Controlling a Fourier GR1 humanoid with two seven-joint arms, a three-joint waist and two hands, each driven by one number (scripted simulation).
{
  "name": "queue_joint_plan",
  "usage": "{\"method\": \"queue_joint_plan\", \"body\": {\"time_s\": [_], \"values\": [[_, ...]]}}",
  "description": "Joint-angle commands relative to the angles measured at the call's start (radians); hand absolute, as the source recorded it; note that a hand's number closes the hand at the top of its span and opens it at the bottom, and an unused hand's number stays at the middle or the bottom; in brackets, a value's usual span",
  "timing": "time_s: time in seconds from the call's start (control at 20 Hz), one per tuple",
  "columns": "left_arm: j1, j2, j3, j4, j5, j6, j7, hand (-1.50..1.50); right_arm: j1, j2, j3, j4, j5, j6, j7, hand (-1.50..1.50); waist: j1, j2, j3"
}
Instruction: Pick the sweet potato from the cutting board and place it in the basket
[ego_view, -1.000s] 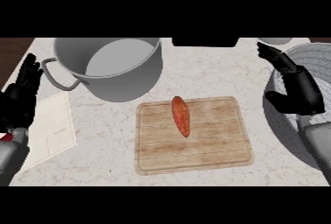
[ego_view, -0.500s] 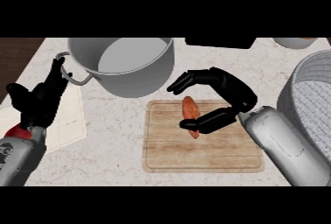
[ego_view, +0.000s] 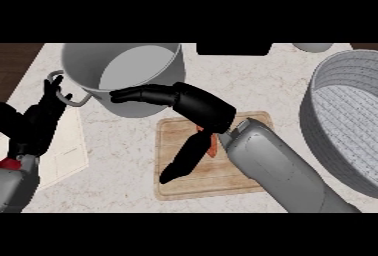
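Since 0.5 s ago the right hand (ego_view: 203, 107) has dropped lower over the board (ego_view: 244, 177) and now covers most of the sweet potato (ego_view: 213, 146); view has also shifted, w/ the pot (ego_view: 129, 70) a little further left and the basket (ego_view: 343, 125) sitting bigger and nearer the middle; left hand (ego_view: 37, 120) is about where it was, at the left edge by the pot handle.

Right hand is spread, not clamped; fingers reach up-left over the counter toward the pot's wall, thumb points down-left along the board; palm sits right above the potato; cannot tell if it touches.

Potato lies on the board, upper middle; only a thin orange strip shows betw. thumb and forearm; rest is hidden.

Left hand is open, fingers up, resting; fingertips just beside the pot handle.

Basket is grey, at the right edge, well apart from the board; nothing visible inside.

Pot stands upper left, just beyond the board's top-left corner.
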Motion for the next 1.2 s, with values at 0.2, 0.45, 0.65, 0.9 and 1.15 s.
{"method": "queue_joint_plan", "body": {"time_s": [0.2,0.45,0.65,0.9,1.15], "values": [[0.032,-0.029,-0.021,0.014,0.001,-0.003,0.03,0.0,-0.278,-0.213,0.02,0.024,0.205,0.077,0.352,-1.5,-0.034,-0.006,-0.01],[0.035,-0.041,-0.031,-0.004,-0.009,-0.005,0.051,0.0,-0.453,-0.263,-0.084,0.114,0.15,0.217,0.533,-1.5,-0.014,0.004,-0.008],[0.015,-0.039,-0.011,0.011,-0.013,-0.011,0.048,0.0,-0.522,-0.294,-0.076,0.202,0.071,0.459,0.535,-1.5,-0.009,0.009,-0.008],[-0.001,-0.021,0.023,0.014,0.001,-0.032,0.082,0.0,-0.495,-0.373,-0.122,0.261,0.008,0.656,0.46,-1.5,-0.018,0.009,-0.007],[0.034,-0.03,0.06,0.068,0.019,-0.092,0.007,0.0,-0.436,-0.425,-0.2,0.274,-0.029,0.73,0.373,-1.5,-0.024,0.009,-0.007]]}}
